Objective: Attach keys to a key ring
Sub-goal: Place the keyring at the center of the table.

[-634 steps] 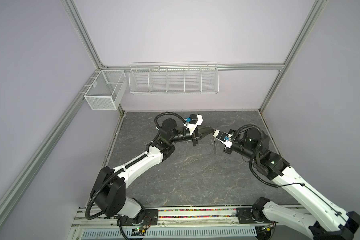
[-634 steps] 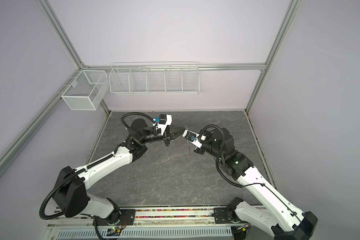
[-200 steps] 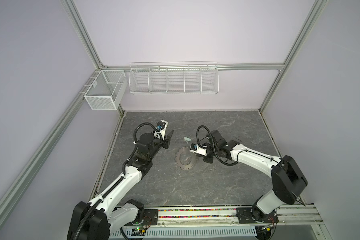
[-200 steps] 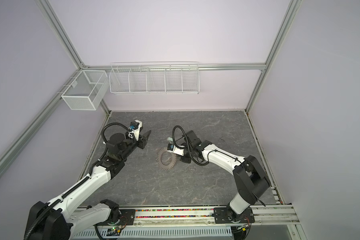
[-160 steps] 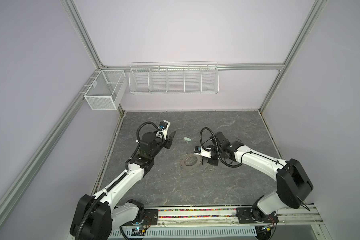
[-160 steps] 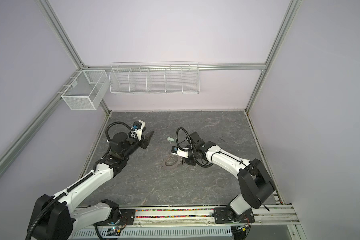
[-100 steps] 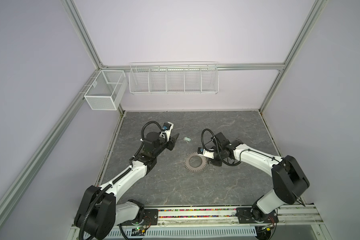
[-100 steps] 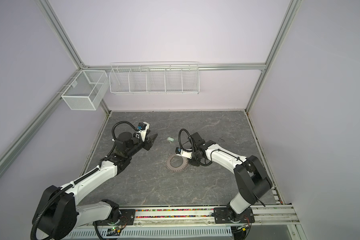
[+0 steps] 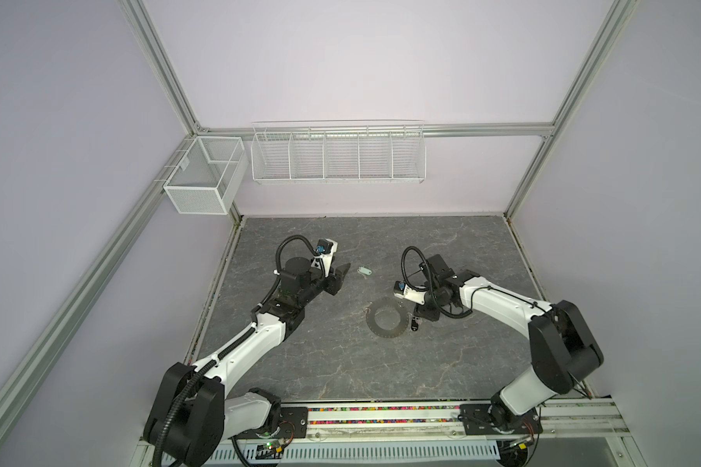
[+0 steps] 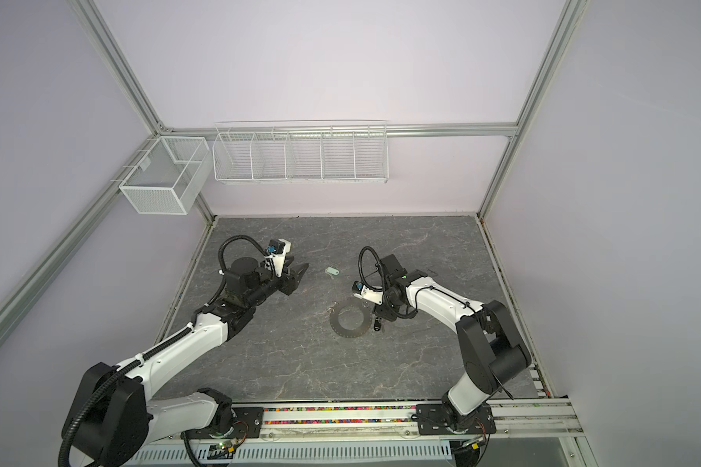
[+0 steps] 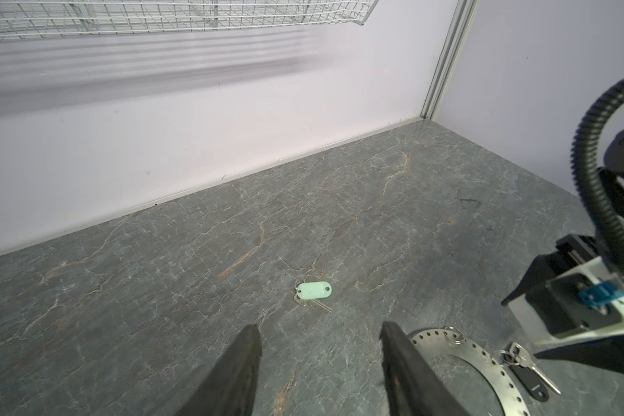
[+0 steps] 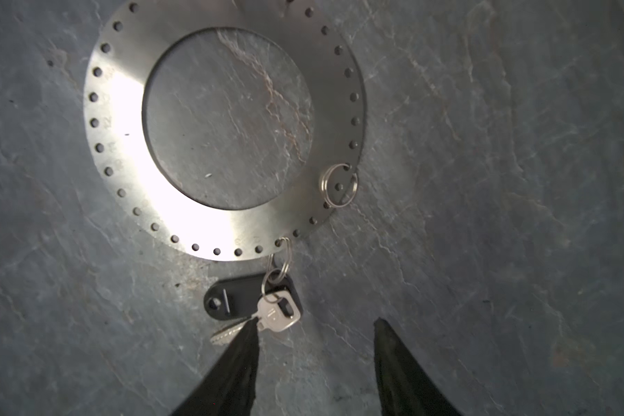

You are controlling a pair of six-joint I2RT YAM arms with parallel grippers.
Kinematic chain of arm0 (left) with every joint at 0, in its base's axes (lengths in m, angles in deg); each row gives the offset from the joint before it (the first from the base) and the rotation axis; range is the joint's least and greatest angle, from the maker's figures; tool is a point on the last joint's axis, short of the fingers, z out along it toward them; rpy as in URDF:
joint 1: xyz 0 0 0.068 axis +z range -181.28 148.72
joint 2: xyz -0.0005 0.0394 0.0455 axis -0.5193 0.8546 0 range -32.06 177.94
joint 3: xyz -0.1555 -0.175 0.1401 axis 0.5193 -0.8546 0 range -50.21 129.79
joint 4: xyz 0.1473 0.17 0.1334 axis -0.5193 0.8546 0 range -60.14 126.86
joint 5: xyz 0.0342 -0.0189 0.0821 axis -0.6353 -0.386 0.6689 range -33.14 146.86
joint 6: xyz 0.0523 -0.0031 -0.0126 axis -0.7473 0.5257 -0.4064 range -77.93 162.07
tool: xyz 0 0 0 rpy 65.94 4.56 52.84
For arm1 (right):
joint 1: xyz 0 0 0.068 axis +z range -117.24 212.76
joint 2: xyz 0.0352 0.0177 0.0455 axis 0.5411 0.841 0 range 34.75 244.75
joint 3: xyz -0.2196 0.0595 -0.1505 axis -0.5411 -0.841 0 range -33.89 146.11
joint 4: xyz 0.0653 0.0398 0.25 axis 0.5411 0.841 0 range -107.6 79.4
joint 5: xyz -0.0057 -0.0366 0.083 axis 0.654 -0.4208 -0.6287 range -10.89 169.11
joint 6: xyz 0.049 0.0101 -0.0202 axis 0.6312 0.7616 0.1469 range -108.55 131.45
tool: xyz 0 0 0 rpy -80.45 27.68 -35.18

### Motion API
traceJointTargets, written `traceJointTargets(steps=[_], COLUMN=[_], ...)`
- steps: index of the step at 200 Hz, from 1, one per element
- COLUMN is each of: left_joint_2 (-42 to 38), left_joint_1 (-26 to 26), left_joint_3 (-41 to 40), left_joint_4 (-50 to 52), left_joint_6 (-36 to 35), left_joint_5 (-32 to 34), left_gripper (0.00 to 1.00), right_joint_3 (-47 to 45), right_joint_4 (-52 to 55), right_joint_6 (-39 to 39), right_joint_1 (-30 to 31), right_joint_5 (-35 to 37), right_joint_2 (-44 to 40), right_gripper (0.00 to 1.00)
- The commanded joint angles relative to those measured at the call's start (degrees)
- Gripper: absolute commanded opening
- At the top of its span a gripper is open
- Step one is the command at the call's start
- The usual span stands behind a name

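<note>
The key ring [image 9: 386, 322] [image 10: 349, 321] is a flat grey metal disc lying on the dark table, also in the right wrist view [image 12: 123, 144] and in the left wrist view [image 11: 476, 354]. A silvery key [image 12: 278, 313] with a black tag [image 12: 231, 299] hangs from a small loop in its rim, seen too in a top view [image 9: 414, 324]. My right gripper [image 12: 315, 321] [image 9: 419, 319] stands open just beside it, one fingertip over the key's blade. The key with the pale green tag [image 11: 314, 290] [image 9: 365, 271] [image 10: 331, 271] lies loose. My left gripper [image 11: 319, 326] [image 9: 343, 269] is open, short of it.
An empty split ring [image 12: 339, 185] sits on the disc's rim. A long wire basket [image 9: 338, 151] hangs on the back wall and a small mesh basket [image 9: 203, 180] on the left wall. Walls close the table at back and sides; the arms' rail [image 9: 381, 420] runs along the front.
My right gripper has opened and let go; the key ring now lies flat on the table. My left arm has reached further toward the pale-tagged key.
</note>
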Motion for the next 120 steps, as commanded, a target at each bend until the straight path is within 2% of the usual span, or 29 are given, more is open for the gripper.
traceJointTargets(steps=[1, 37, 55, 83, 120], left_joint_2=[-1.5, 0.5, 0.6, 1.0, 3.6], left_joint_1=[-0.3, -0.2, -0.1, 0.4, 4.1], left_joint_3=[0.6, 1.3, 3.6, 4.7, 5.4], left_joint_4=[3.4, 4.3, 8.3, 10.4, 11.2], left_joint_6=[0.6, 2.0, 3.1, 4.4, 3.6], left_joint_5=[0.1, 1.7, 0.2, 0.5, -2.0], left_gripper=[0.55, 0.54, 0.53, 0.53, 0.52], right_joint_3=[1.8, 6.6, 6.6, 7.0, 6.4], right_joint_4=[-3.8, -6.6, -10.6, -16.6, -20.5], right_joint_6=[4.5, 12.0, 15.0, 19.2, 18.6], right_joint_1=[-2.5, -0.1, 2.2, 7.0, 13.0], right_joint_5=[-4.3, -11.7, -13.9, -10.1, -6.0], right_joint_2=[-6.5, -2.8, 0.3, 5.5, 11.5], right_gripper=[0.58, 0.52, 0.47, 0.42, 0.40])
